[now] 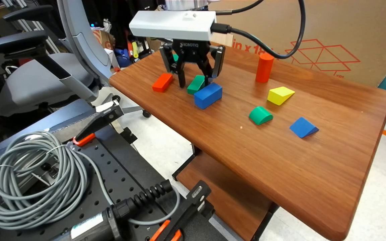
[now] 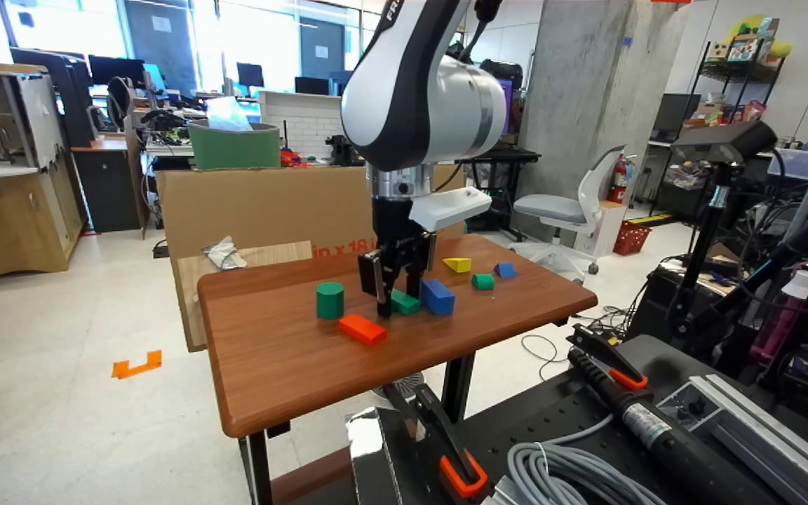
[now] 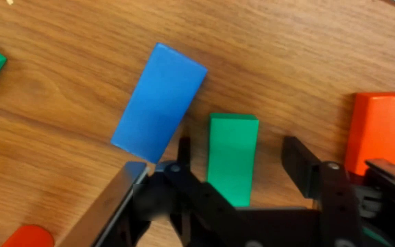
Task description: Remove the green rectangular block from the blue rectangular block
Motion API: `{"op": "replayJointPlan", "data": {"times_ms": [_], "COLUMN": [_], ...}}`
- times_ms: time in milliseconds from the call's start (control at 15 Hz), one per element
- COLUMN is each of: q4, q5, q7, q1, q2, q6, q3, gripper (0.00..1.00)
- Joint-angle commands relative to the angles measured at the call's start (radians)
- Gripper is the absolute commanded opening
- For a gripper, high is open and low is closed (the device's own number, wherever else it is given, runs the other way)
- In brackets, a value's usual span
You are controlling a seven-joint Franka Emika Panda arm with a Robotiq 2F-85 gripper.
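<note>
The green rectangular block lies flat on the wooden table beside the blue rectangular block, not on top of it. In the wrist view the green block and the blue block are a small gap apart, the blue one turned at an angle. Both also show in an exterior view, green and blue. My gripper is open, low over the table, with one finger on each side of the green block. Gaps show on both sides; one finger is in the narrow space toward the blue block. The green block's near end is hidden by the gripper.
A red rectangular block lies just outside one finger. A green cylinder and a red cylinder stand upright. A yellow wedge, green half-round block and blue wedge lie farther along the table. A cardboard sheet stands behind.
</note>
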State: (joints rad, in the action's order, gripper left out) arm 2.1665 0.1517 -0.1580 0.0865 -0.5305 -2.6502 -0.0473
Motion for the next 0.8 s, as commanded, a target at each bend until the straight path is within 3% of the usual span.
{"op": "replayJointPlan", "data": {"times_ms": [0,267,467,733], "q4": [0.086,0.204,0.281,0.359], "q5": [0.012,-0.018,-0.078,-0.301], "q7": [-0.063,-0.142,-0.221,-0.415], "q1": [-0.026,-0.077,-0.135,-0.208], "q2": [0.083,0.219,0.332,0.469], "q6": [-0.037,-0.140,-0.156,-0.057], "q3": [-0.025,-0.059,-0.100,-0.129], "gripper": [0.99,1.00,1.00,1.00]}}
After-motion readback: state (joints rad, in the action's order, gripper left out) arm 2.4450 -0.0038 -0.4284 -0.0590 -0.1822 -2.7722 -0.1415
